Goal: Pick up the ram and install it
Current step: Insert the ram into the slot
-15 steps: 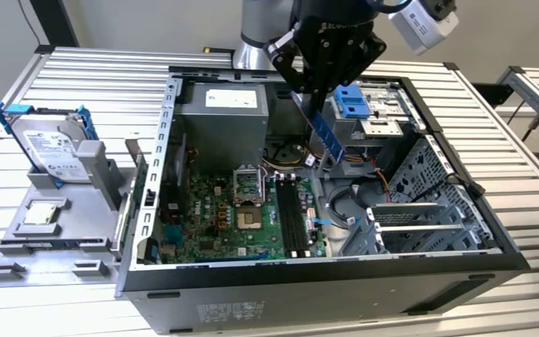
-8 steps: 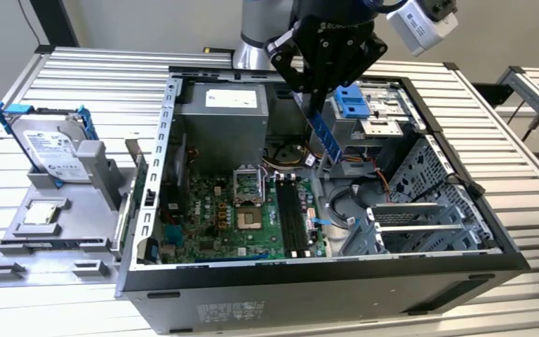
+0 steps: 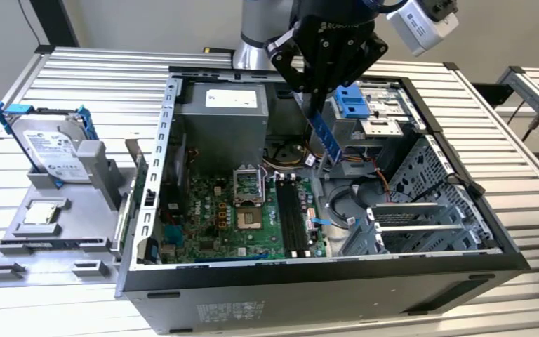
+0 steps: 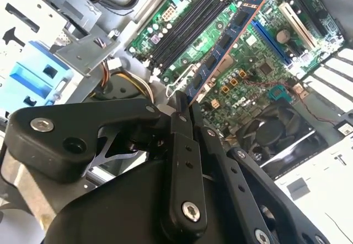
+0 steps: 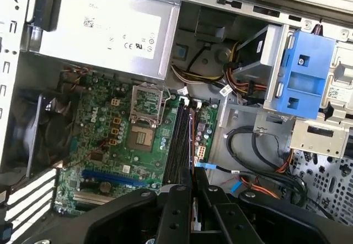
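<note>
My gripper [image 3: 313, 98] is shut on the top end of the ram [image 3: 325, 137], a thin bluish stick hanging down into the open computer case [image 3: 148, 210]. The stick is held above the motherboard [image 3: 218, 225], up and to the exterior view's right of the long black memory slots [image 3: 293, 210]. In the second wrist view the ram [image 4: 223, 48] runs out from the black fingertips [image 4: 181, 105] over the board beside the slots [image 4: 187, 26]. The first wrist view has the ram [image 5: 193, 145] edge-on, just beside the slots [image 5: 177, 139], with the gripper [image 5: 193, 182] around its near end.
A grey power supply [image 3: 222, 105] fills the case's back. A blue drive bracket [image 3: 352, 105] and cables [image 3: 344, 203] sit close to the ram on the exterior view's right. The CPU socket [image 3: 250, 200] lies left of the slots. A silver hard drive [image 3: 54, 144] stands on a grey tray outside.
</note>
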`<action>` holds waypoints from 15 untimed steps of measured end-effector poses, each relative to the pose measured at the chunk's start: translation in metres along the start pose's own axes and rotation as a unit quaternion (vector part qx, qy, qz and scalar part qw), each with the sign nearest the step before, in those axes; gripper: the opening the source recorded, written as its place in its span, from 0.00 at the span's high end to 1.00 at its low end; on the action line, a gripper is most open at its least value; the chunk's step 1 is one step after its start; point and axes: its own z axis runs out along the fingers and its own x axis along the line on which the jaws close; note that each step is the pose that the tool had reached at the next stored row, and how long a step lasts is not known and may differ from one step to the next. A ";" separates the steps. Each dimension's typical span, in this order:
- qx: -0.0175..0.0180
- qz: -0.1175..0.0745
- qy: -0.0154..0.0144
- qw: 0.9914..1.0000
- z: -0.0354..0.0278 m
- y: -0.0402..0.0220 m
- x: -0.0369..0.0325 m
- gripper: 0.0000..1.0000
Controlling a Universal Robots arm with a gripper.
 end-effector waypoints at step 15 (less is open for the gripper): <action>0.001 0.050 0.000 0.999 0.0082 -0.0010 -0.0037 1.00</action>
